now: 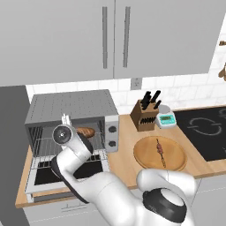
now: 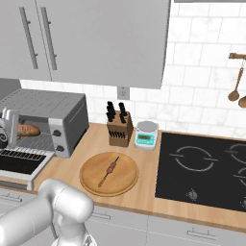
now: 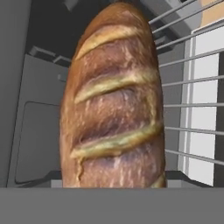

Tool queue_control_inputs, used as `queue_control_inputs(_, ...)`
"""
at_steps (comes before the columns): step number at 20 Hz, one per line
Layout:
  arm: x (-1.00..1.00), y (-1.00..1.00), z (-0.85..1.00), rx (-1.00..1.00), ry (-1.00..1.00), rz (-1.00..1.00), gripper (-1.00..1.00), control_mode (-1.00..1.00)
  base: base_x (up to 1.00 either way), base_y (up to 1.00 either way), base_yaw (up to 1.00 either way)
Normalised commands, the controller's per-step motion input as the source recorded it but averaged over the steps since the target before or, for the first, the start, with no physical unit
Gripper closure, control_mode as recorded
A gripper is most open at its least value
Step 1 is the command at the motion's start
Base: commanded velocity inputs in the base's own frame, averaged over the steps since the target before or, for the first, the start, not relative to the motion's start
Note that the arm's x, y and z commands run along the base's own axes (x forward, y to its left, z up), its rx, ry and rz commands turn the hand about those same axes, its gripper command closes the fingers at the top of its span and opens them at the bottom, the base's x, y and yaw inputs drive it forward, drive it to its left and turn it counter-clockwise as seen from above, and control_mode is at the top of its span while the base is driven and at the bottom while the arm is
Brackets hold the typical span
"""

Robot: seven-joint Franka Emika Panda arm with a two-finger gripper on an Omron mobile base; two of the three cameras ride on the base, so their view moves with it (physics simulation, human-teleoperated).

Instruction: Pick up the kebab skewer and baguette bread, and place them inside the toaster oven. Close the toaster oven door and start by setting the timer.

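Inside the toaster oven [image 1: 73, 119], the baguette [image 3: 116, 100] is held just above the wire rack [image 3: 188, 87]. The gripper [image 1: 66, 120] grips it. Pulling back carelessly could drag the loaf out over the open door [image 1: 66, 173]. 1 skewer [image 2: 108, 171] waits on the wooden board [image 2: 125, 185].

The light is even and soft in all views, with no glare and only faint shadows under the wall cabinets [image 1: 110, 35]. The rendering is coarse; the baguette bread [image 3: 114, 100] looks slightly blurred close up.
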Motion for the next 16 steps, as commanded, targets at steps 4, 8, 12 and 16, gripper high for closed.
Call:
queue_control_inputs(4,0.0,0.0,0.0,0.0,0.0,0.0,-1.0,-1.0,0.0,0.0,0.0)
queue_control_inputs(8,0.06,0.0,0.0,0.0,0.0,0.0,-1.0,-1.0,0.0,0.0,0.0)
queue_control_inputs(12,0.05,0.0,0.06,0.0,0.0,0.0,-1.0,-1.0,0.0,0.0,0.0)
queue_control_inputs(16,-0.19,-0.15,0.41,-0.03,-0.01,0.0,-1.0,-1.0,0.0,0.0,0.0)
